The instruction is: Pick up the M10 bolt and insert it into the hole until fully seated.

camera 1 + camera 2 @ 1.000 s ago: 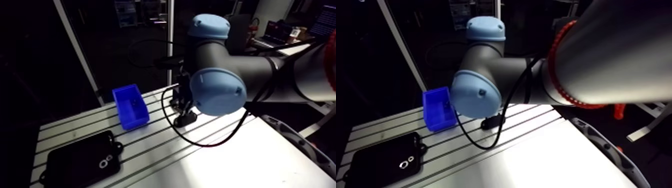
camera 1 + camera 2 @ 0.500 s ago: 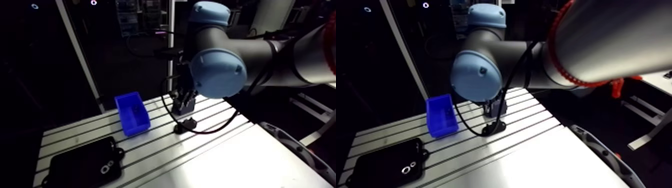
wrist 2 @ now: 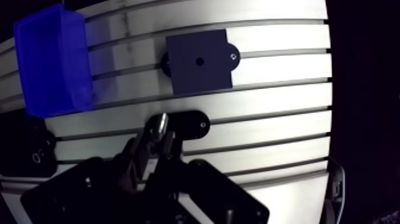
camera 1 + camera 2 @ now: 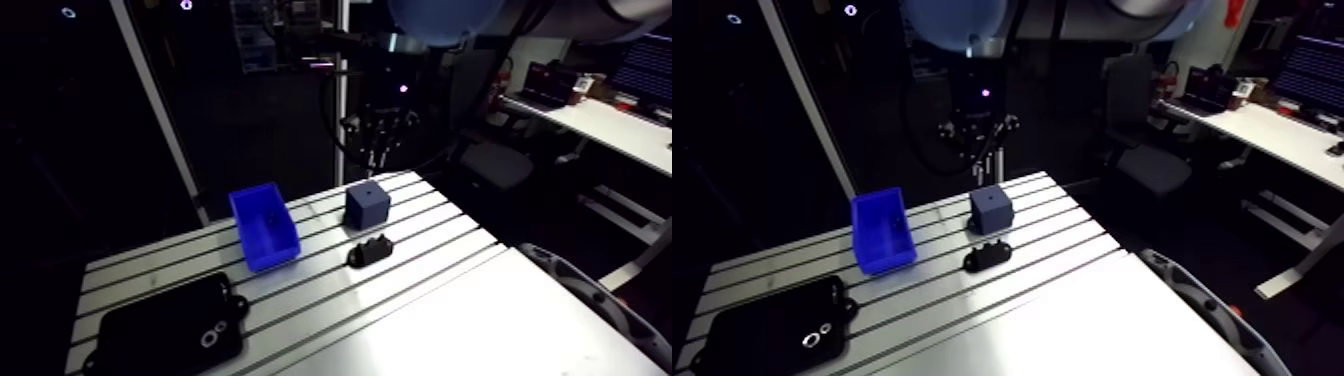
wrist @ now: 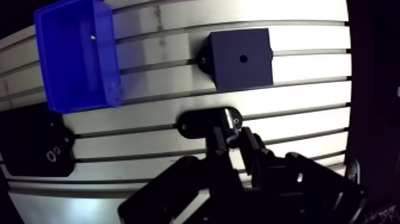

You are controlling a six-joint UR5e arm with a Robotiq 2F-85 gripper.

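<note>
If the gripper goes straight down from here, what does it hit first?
Probably the small black holder on the table, bolt first; the dark blue block lies ahead of the gripper. Depth is unclear.

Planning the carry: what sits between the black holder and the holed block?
Wrist view: only bare table between the black holder and the holed block.

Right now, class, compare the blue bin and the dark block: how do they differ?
The blue bin is bright blue, the dark block navy. The bin is open-topped and hollow; the block is closed, with one small hole on top. The bin looks longer than the block. Both sit on the table.
</note>
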